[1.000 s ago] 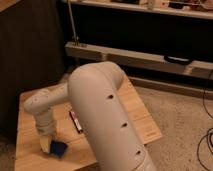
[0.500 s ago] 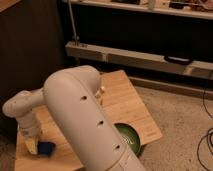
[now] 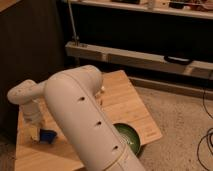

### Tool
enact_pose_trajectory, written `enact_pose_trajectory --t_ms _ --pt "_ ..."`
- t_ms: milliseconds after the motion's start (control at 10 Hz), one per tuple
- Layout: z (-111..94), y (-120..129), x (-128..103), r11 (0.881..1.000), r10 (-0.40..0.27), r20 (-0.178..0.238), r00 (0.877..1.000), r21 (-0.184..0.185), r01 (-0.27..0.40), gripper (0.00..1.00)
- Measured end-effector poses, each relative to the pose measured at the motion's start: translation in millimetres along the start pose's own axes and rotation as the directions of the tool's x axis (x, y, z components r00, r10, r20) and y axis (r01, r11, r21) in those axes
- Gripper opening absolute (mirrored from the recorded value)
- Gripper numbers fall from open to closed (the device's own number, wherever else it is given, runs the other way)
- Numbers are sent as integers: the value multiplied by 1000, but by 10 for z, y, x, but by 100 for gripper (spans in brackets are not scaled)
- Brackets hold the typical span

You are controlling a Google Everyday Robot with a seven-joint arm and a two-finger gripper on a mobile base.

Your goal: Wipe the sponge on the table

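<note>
The sponge [image 3: 48, 136], a small dark blue block, lies on the light wooden table [image 3: 125, 102] near its left front part. My gripper [image 3: 38, 133] reaches down at the left end of the arm and is shut on the sponge, pressing it against the planks. One pale finger [image 3: 34, 132] shows just left of the sponge. The thick white arm [image 3: 82, 117] crosses the middle of the view and hides much of the tabletop behind it.
A round green bowl [image 3: 128, 138] sits near the table's front right edge, partly behind the arm. A long grey shelf unit [image 3: 150, 57] runs along the back. Cables [image 3: 204, 145] lie on the carpet at the right. A dark wall stands at the left.
The gripper swept the sponge left across the table, then came back slightly right and farther from the front edge. The arm swung with it and the bowl came into view.
</note>
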Motion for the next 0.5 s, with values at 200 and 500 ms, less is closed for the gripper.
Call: enact_pose_trajectory --t_ms 200,500 --pt "-140 -302 302 996 92 26 995 12 -92 19" --pt "-198 -417 899 979 204 48 978 13 -205 19"
